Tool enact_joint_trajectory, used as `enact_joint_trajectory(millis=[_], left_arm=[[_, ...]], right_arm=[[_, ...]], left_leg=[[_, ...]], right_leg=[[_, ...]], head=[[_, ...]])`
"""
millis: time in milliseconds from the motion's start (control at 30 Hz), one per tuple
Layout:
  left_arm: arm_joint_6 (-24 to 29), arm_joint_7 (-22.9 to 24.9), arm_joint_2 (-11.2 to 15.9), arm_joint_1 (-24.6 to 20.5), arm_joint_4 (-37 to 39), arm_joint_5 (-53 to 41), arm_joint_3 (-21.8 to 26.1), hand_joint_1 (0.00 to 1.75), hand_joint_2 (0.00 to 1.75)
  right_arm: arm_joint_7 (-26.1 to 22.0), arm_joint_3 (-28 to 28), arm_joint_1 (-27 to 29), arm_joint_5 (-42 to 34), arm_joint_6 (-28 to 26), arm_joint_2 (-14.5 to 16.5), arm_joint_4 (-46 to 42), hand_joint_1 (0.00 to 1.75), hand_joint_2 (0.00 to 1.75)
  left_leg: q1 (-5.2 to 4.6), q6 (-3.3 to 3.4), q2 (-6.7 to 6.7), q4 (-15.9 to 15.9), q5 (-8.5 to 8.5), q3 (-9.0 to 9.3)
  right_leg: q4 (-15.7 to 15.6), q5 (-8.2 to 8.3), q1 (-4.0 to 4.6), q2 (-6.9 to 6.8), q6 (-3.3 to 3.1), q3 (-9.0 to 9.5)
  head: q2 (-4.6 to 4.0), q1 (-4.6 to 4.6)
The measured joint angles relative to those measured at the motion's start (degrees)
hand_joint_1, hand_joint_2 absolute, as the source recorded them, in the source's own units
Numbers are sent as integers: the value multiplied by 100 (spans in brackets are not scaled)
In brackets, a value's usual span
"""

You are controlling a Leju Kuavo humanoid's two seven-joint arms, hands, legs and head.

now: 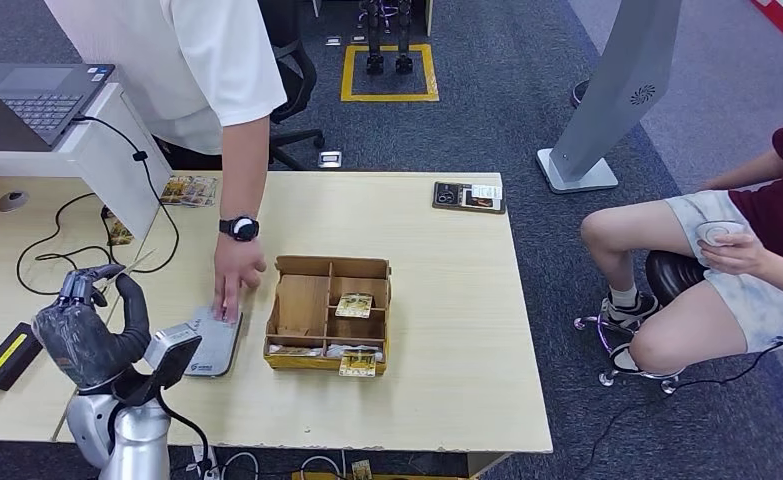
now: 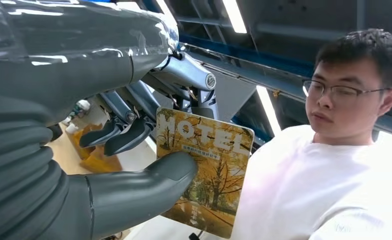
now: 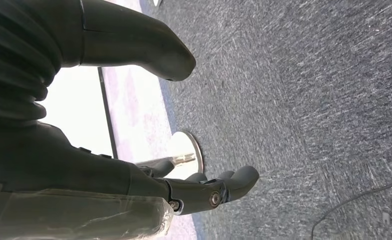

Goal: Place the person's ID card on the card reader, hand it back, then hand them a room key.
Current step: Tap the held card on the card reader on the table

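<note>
The grey left hand (image 1: 85, 330) hovered raised beside a person's hand (image 1: 237, 272) touching the flat grey card reader (image 1: 210, 345).

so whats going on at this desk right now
The robot's left hand holds up a hotel room key card, pinched between thumb and fingers, toward the person in the white shirt. That person's hand is reaching down to the grey card reader on the table, beside the wooden card box. The right hand hangs over the carpet, holding nothing. Another person sits off to the side.
</note>
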Motion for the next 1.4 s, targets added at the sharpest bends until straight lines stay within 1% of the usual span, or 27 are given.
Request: enact_joint_trajectory(millis=[233, 433, 533, 700, 800, 933, 1033, 1200, 1400], left_arm=[[-1, -1, -8, -6, -61, -399, 24, 175, 175], [-2, 140, -9, 7, -21, -1647, 136, 175, 175], [-2, 516, 9, 10, 97, -2220, 166, 175, 175], [-2, 1478, 95, 37, 405, -2675, 108, 175, 175], [-2, 2135, 259, 70, 631, -2809, -113, 175, 175], [-2, 2811, 531, 113, 925, -2848, -518, 175, 175], [-4, 3318, 782, 141, 1138, -2857, -907, 175, 175], [-19, 3643, 1110, 137, 1533, -2827, -1412, 175, 175], [-118, 3887, 1400, 85, 2063, -2717, -1891, 175, 175]], right_arm=[[-15, 49, -21, 43, 27, -2, -2, 0, 175], [-23, 113, -52, 48, 86, -8, -2, 0, 175], [-24, 151, -67, 48, 108, -10, -3, 0, 175], [-27, 178, -76, 48, 126, -15, -9, 0, 175], [-7, 185, -76, 46, 120, -17, -10, 0, 175], [7, 192, -76, 44, 104, -17, -10, 0, 175], [27, 197, -75, 44, 93, -17, -10, 0, 175], [40, 210, -74, 23, 93, -17, -10, 0, 175], [42, 220, -73, 13, 93, -20, -10, 0, 175]], left_leg=[[0, 0, 1, 0, 0, 0], [0, 0, 1, 0, 0, 0], [0, 0, 1, 0, -1, -1], [0, 0, 1, 0, -1, -1], [0, 0, 1, 0, -1, -2], [0, 0, 1, -1, -1, -4], [0, 0, 2, -1, -1, -4], [0, 0, 2, -1, -1, -3], [0, 0, 3, -1, -1, -4]], right_leg=[[0, 0, 0, 1, 0, -2], [0, 0, 0, 3, 0, -1], [0, 0, 0, 3, 0, -1], [0, 0, 1, 3, 0, -2], [0, -1, 1, 3, 0, -3], [0, -1, 0, 3, 0, -3], [0, -1, 0, 5, 0, -4], [0, -1, 0, 4, 0, -5], [0, -1, 0, 5, 0, -5]], head=[[0, -2], [0, -1], [0, -1], [0, -1], [0, -1], [0, 0], [0, -1], [0, -1], [0, -1]])
